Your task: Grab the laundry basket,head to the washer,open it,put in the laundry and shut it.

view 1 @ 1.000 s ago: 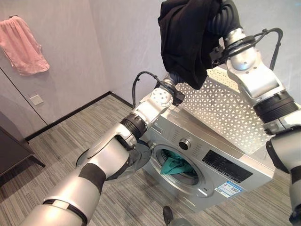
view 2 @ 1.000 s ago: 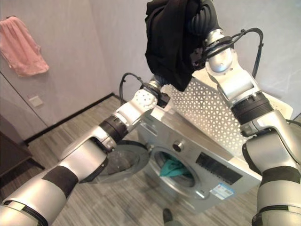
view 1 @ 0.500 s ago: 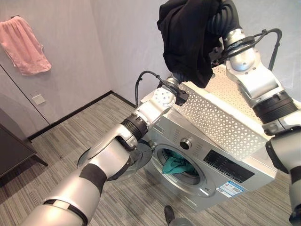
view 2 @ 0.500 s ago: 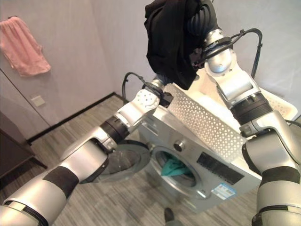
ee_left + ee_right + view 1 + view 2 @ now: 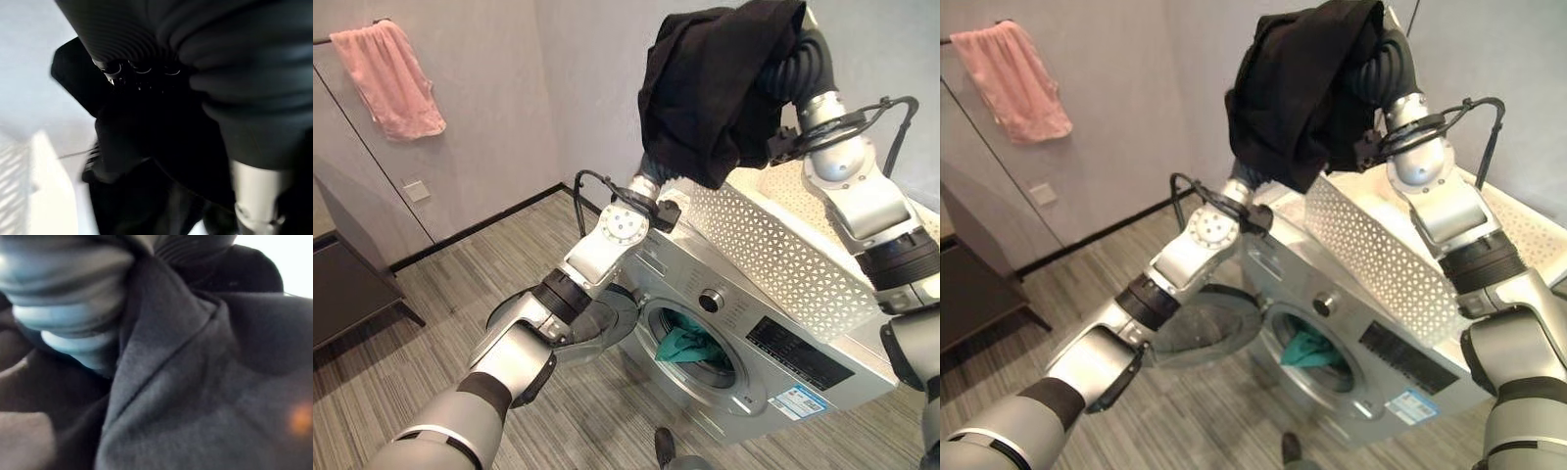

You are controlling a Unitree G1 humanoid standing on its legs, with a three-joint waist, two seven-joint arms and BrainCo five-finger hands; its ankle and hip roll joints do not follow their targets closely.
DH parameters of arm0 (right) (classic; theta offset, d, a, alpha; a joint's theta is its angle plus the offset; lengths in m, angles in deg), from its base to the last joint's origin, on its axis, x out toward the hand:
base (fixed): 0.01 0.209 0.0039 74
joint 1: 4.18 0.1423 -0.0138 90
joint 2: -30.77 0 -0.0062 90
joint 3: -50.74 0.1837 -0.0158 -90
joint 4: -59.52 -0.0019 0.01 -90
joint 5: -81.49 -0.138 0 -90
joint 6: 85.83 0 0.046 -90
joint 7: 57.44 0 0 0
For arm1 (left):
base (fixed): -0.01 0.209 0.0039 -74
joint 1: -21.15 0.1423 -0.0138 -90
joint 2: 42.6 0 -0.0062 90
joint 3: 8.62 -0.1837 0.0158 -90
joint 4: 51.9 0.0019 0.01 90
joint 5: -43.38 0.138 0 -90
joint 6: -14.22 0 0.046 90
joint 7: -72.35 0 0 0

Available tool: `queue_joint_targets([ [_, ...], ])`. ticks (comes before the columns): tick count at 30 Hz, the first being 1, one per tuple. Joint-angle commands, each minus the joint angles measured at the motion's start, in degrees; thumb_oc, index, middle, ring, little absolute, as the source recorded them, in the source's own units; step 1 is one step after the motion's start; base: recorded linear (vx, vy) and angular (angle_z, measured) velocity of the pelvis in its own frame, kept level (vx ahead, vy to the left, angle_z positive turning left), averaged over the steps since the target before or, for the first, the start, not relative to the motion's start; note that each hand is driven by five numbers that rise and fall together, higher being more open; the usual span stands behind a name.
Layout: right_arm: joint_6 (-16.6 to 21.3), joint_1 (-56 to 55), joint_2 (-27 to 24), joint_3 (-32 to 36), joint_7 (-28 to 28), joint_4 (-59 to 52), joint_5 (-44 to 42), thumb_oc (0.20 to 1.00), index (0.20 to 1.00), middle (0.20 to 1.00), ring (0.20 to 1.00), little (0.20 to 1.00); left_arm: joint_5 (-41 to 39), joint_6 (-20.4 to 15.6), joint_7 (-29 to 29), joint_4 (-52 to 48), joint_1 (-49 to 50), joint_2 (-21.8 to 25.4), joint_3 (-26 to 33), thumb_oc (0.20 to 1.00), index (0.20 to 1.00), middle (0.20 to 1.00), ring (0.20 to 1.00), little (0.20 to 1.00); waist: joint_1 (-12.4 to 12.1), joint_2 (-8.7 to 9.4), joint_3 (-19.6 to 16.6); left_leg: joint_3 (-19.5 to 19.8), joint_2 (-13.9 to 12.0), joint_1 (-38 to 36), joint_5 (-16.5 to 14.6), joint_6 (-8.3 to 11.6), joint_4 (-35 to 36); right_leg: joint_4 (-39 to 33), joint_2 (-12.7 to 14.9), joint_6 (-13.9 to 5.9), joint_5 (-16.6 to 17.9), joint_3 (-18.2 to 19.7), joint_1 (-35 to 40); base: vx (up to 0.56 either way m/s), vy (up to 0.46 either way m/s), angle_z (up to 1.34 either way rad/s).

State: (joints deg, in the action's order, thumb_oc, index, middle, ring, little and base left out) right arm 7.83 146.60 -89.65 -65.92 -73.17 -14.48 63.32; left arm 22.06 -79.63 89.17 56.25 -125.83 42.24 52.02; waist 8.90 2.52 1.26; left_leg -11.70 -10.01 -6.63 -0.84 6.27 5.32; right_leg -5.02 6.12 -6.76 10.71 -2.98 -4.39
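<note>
- The black garment (image 5: 715, 93) hangs in a bunch high above the washer (image 5: 773, 352), lifted over the near end of the white perforated laundry basket (image 5: 773, 259) that sits on the washer's top.
- The right hand (image 5: 1386, 64) is buried in the top of the cloth under its dark ribbed cover; its wrist view is all dark fabric, but its fingers are partly closed.
- The left hand (image 5: 142, 73) reaches up under the garment's lower edge. Its fingers are lost against the black cloth, so I cannot tell whether they grip it.
- Compared with a second ago, the garment is at about the same height and spread wider across the top of the frame, and the whole scene has slid sideways: the pink towel (image 5: 396, 78) on the wall sits further in, which reads as the head turning.
- The washer door (image 5: 597, 328) stands open, and a teal piece of laundry (image 5: 690, 343) already lies in the drum's mouth.
- By my judgement the load is partly in, and this garment needs lowering to the opening next.
</note>
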Motion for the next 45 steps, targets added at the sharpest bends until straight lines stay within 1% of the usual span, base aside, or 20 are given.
queue_joint_targets([
  [1,2.2,4.2,-2.3,3.0,-0.2,2.1,1.0,0.2,0.2,0.2,0.2,0.2,1.2,-6.0,1.4,-1.2,-6.0,-0.9,0.4,1.0,1.0,1.0,1.0,1.0,-1.2,2.51,-1.6,2.2,1.1,-1.5,-6.9,-2.48,-3.6,2.9,3.2,-2.73,-8.4,-0.2,2.8,-0.05,0.009,0.09],
  [2,2.2,4.8,-2.3,2.7,-0.3,2.3,1.0,0.2,0.2,0.2,0.2,0.2,0.8,-5.9,1.3,-0.7,-6.7,-1.2,0.2,1.0,1.0,1.0,1.0,1.0,-1.1,2.65,-1.6,2.1,1.2,-1.3,-6.3,-2.46,-3.6,2.9,3.3,-2.64,-7.9,-0.3,2.5,0.01,0.027,0.09],
  [4,2.2,5.6,-2.0,2.3,-0.2,2.6,0.8,0.2,0.2,0.2,0.2,0.2,0.1,-6.1,1.4,-0.2,-7.6,-2.0,-0.1,1.0,1.0,1.0,1.0,1.0,-1.0,2.43,-1.8,2.2,1.2,-1.5,-6.7,-2.48,-3.4,2.9,3.2,-2.78,-8.2,-0.3,2.6,-0.01,0.007,0.04],
  [5,2.2,5.7,-2.0,2.2,-0.2,2.6,0.8,0.2,0.2,0.2,0.2,0.2,0.1,-6.1,1.4,-0.1,-7.7,-2.0,-0.1,1.0,1.0,1.0,1.0,1.0,-1.0,2.57,-1.7,2.2,1.3,-1.2,-6.2,-2.48,-3.5,3.0,3.3,-2.66,-7.8,-0.2,2.4,0.0,0.0,0.0],
  [9,2.5,7.1,-1.1,1.2,-0.2,3.0,0.6,0.2,0.2,0.2,0.2,0.2,-0.5,-6.1,1.2,3.5,-10.9,-4.3,-2.0,1.0,1.0,1.0,1.0,1.0,0.0,1.99,-1.9,2.0,1.1,-1.8,-6.6,-2.44,-3.2,2.9,3.1,-2.83,-8.1,0.0,2.4,0.0,0.0,0.0],
  [17,3.2,7.5,0.5,0.3,0.3,3.1,0.5,0.2,0.2,0.2,0.2,0.2,-1.5,-6.6,-0.4,8.8,-12.9,-4.8,-3.9,1.0,1.0,1.0,1.0,1.0,1.8,0.91,-1.6,-0.4,1.2,-2.8,-6.5,-2.42,-2.5,2.6,2.5,-3.21,-7.6,2.3,1.1,0.01,-0.012,-0.14],
  [18,3.2,7.6,0.6,0.1,0.3,3.0,0.5,0.2,0.2,0.2,0.2,0.2,-1.9,-6.7,-0.4,9.0,-13.0,-4.9,-3.8,0.708,0.708,0.708,0.708,0.708,1.8,0.82,-1.6,-0.5,1.1,-2.9,-6.5,-2.38,-2.4,2.6,2.4,-3.18,-7.6,2.5,1.0,0.02,-0.022,-0.22],
  [19,3.2,7.7,0.7,0.0,0.3,2.8,0.7,0.2,0.2,0.2,0.2,0.2,-3.2,-6.9,-0.5,9.3,-12.9,-5.2,-3.7,0.238,0.238,0.238,0.238,0.238,1.9,0.74,-1.5,-0.6,1.1,-3.0,-6.5,-2.33,-2.4,2.6,2.4,-3.14,-7.7,2.5,1.0,0.02,-0.021,-0.2],
  [20,3.1,7.6,0.8,0.0,0.2,2.9,0.9,0.2,0.2,0.2,0.2,0.2,-4.0,-7.0,-0.5,9.4,-12.8,-5.3,-3.5,0.2,0.2,0.2,0.2,0.2,2.0,0.68,-1.5,-0.7,1.1,-3.0,-6.4,-2.3,-2.4,2.6,2.3,-3.13,-7.7,2.5,0.9,0.01,-0.014,-0.11],
  [23,3.4,7.1,1.3,0.1,0.3,2.5,0.8,0.2,0.2,0.2,0.2,0.2,-4.9,-7.7,-0.1,8.8,-12.2,-5.1,-2.6,0.2,0.2,0.2,0.2,0.2,2.2,0.5,-1.4,-0.8,0.8,-3.1,-6.3,-2.11,-2.4,2.6,2.2,-2.94,-7.9,2.3,1.0,0.02,-0.021,-0.01],
  [30,4.8,6.6,1.8,-0.1,0.7,2.2,0.2,0.2,0.2,0.2,0.2,0.2,-4.0,-9.1,1.1,7.4,-10.9,-4.4,-0.5,0.2,0.2,0.2,0.2,0.2,2.7,0.65,-1.3,-1.4,0.6,-3.0,-5.8,-1.72,-1.8,1.9,1.8,-2.88,-7.7,2.5,1.0,0.0,0.0,0.0],
  [33,5.6,5.7,2.1,-0.1,1.4,2.3,-1.5,0.2,0.2,0.2,0.2,0.2,-3.2,-9.7,1.4,6.3,-10.1,-3.6,0.0,0.2,0.2,0.2,0.2,0.2,2.7,0.84,-1.3,-1.7,0.5,-3.1,-5.8,-1.67,-1.8,1.8,1.8,-2.9,-7.7,2.5,1.0,0.01,-0.004,-0.03],
  [34,5.9,5.1,2.0,0.0,1.9,2.1,-2.3,0.432,0.432,0.432,0.432,0.432,-3.1,-9.8,1.4,5.7,-9.7,-3.4,0.1,0.2,0.2,0.2,0.2,0.2,2.6,0.93,-1.3,-1.7,0.5,-3.2,-5.9,-1.66,-1.8,1.8,1.8,-2.87,-7.7,2.5,1.1,0.01,-0.004,-0.08],
  [35,6.1,4.4,1.8,-0.2,2.6,1.7,-3.3,0.787,0.787,0.787,0.787,0.787,-3.1,-9.9,1.3,5.3,-9.4,-3.2,0.3,0.2,0.2,0.2,0.2,0.2,2.6,1.03,-1.3,-1.8,0.5,-3.2,-5.8,-1.62,-1.8,1.8,1.8,-2.84,-7.7,2.5,1.1,0.01,-0.004,-0.11],
  [36,6.5,3.6,1.3,-0.7,3.9,1.3,-5.0,1.0,1.0,1.0,1.0,1.0,-3.1,-10.1,1.1,5.0,-9.0,-3.0,0.4,0.2,0.2,0.2,0.2,0.2,2.5,1.15,-1.3,-1.7,0.4,-3.2,-5.8,-1.58,-1.8,1.8,1.8,-2.81,-7.8,2.4,1.3,0.0,-0.005,-0.13],
  [38,7.1,2.0,0.3,-1.0,6.1,0.9,-9.3,1.0,1.0,1.0,1.0,1.0,-3.1,-10.2,0.7,4.5,-8.3,-2.9,0.4,0.2,0.2,0.2,0.2,0.2,2.4,1.25,-1.4,-1.5,0.4,-3.2,-5.7,-1.51,-1.8,1.8,1.9,-2.76,-7.8,2.1,1.6,0.0,-0.003,-0.08],
  [39,7.1,2.0,0.3,-1.0,6.2,0.9,-9.4,1.0,1.0,1.0,1.0,1.0,-3.1,-10.2,0.7,4.5,-8.3,-2.9,0.4,0.2,0.2,0.2,0.2,0.2,2.4,1.26,-1.4,-1.5,0.4,-3.2,-5.7,-1.51,-1.8,1.8,1.9,-2.76,-7.8,2.0,1.6,0.0,0.0,0.0],
  [40,7.9,0.1,-0.4,-0.7,8.1,1.0,-14.2,1.0,1.0,1.0,1.0,1.0,-2.9,-10.4,0.4,4.6,-7.8,-2.4,0.5,0.2,0.2,0.2,0.2,0.2,2.4,1.29,-1.5,-1.4,0.4,-3.3,-5.7,-1.48,-1.7,1.8,2.0,-2.75,-7.9,1.8,1.8,0.0,0.0,0.0],
  [41,8.0,-0.8,-0.7,-0.2,8.8,1.2,-15.6,1.0,1.0,1.0,1.0,1.0,-3.0,-10.4,0.4,4.5,-7.3,-2.0,0.7,0.2,0.2,0.2,0.2,0.2,2.3,1.29,-1.4,-1.3,0.4,-3.3,-5.7,-1.48,-1.7,1.8,2.0,-2.78,-7.9,1.6,1.9,0.0,0.0,0.0],
  [45,8.3,-4.2,-1.9,2.7,9.3,2.7,-17.4,1.0,1.0,1.0,1.0,1.0,-3.6,-10.6,0.0,4.2,-6.0,-0.3,1.8,0.2,0.2,0.2,0.2,0.2,2.1,1.23,-1.5,-1.2,0.5,-3.4,-5.7,-1.5,-1.7,1.8,2.1,-2.91,-7.9,1.3,2.0,0.0,0.0,0.0],
])
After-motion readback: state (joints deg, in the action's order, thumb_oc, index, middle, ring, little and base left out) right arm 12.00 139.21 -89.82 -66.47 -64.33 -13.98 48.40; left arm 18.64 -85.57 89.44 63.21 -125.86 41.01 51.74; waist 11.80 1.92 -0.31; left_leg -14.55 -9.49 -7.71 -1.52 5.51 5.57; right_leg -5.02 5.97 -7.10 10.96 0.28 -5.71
